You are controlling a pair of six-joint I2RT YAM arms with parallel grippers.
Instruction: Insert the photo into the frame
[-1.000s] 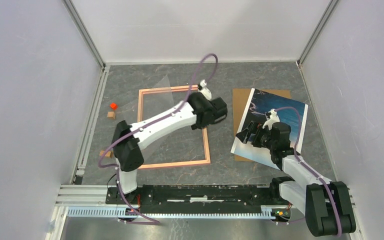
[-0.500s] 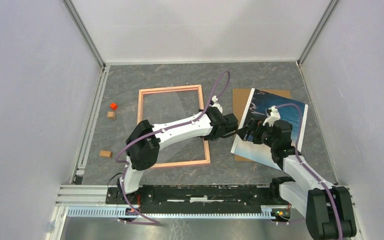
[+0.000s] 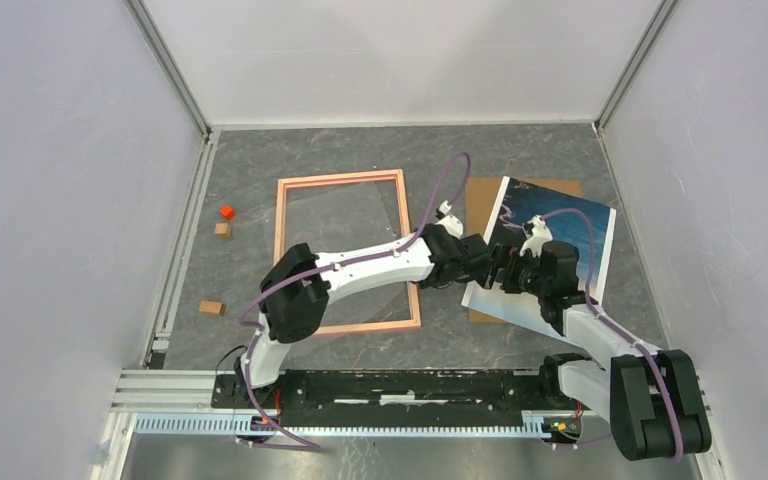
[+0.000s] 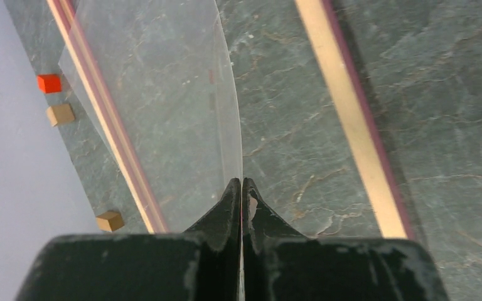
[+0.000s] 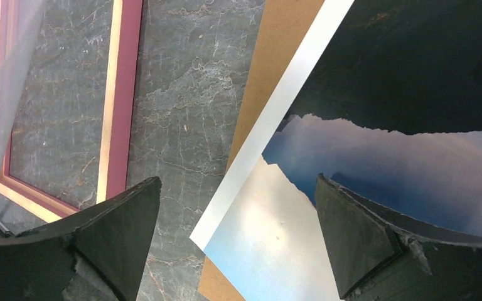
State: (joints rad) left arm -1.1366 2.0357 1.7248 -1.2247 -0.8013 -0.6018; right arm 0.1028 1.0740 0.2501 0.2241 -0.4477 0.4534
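Now photo (image 3: 523,203) lies beside frame (image 3: 340,180); left end effector (image 4: 241,183) pinches a clear sheet (image 4: 163,94).

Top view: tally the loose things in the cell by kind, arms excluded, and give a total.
Frame: 1
Photo: 1
Brown backing board: 1
Clear sheet: 1
Red block: 1
Tan blocks: 2
Total: 7

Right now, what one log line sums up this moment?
left hand: shut on clear sheet | right hand: open over photo corner | frame: no photo inside
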